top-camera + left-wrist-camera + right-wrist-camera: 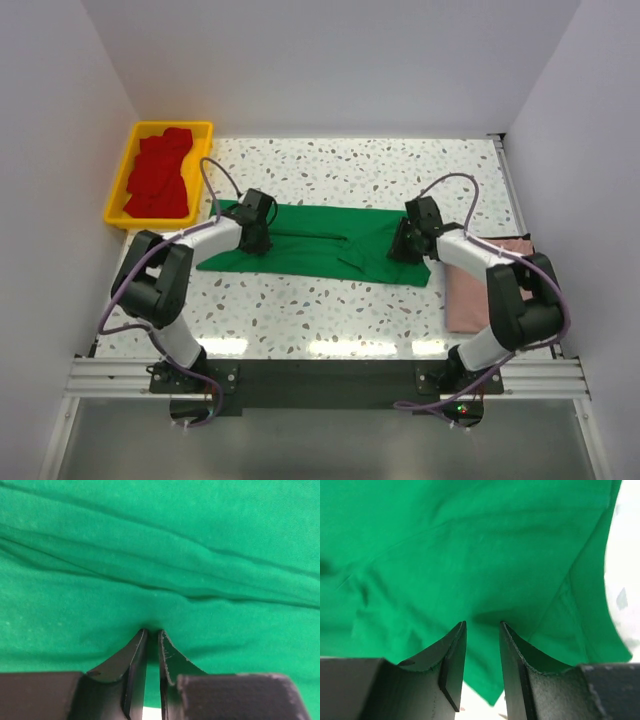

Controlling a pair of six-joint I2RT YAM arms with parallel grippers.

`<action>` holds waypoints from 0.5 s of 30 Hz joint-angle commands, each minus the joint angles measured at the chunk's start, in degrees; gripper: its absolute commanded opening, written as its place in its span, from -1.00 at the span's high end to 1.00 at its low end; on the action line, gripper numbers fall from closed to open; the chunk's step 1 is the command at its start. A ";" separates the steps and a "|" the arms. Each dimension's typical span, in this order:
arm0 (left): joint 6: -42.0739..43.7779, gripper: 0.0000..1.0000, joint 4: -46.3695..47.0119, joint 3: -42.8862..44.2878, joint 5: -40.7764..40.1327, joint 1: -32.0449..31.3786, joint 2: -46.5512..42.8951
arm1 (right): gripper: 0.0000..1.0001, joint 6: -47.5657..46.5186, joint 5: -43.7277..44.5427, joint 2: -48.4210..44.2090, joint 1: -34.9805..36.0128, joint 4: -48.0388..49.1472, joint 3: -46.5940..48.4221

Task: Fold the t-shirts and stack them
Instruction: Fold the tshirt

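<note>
The bright green t-shirt (320, 243) lies spread lengthwise across the middle of the table, folded into a long band with creases. My left gripper (258, 243) presses down on its left part; in the left wrist view the jaws (152, 631) stand nearly together, pinching a small ridge of green cloth (160, 555). At the shirt's right end my right gripper (403, 250) stands with its jaws (482, 624) apart over the green cloth (445, 545), near its edge. A dusty pink t-shirt (482, 290) lies folded at the right, partly under the right arm. Crumpled red cloth partly fills the tray.
The yellow plastic tray (117, 192) stands at the back left corner, against the left wall. White walls close in the table on the left, back and right. Speckled tabletop (330, 310) shows in front of the green shirt.
</note>
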 commanded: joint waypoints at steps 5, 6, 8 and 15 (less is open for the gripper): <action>0.25 0.66 -1.24 -1.86 -1.05 0.29 1.08 | 0.27 -2.12 5.17 11.36 -1.52 -1.06 10.07; -0.19 0.66 -0.72 -3.00 -0.26 0.20 0.21 | 0.27 -2.48 5.00 12.95 -1.87 -1.41 11.04; -2.30 0.67 0.86 -6.34 2.54 -0.06 -2.17 | 0.27 -3.53 4.91 17.24 -3.01 -1.77 14.46; -12.84 0.67 6.93 -14.95 10.29 -5.86 -6.66 | 0.25 -8.36 5.96 34.29 -3.81 -10.70 34.57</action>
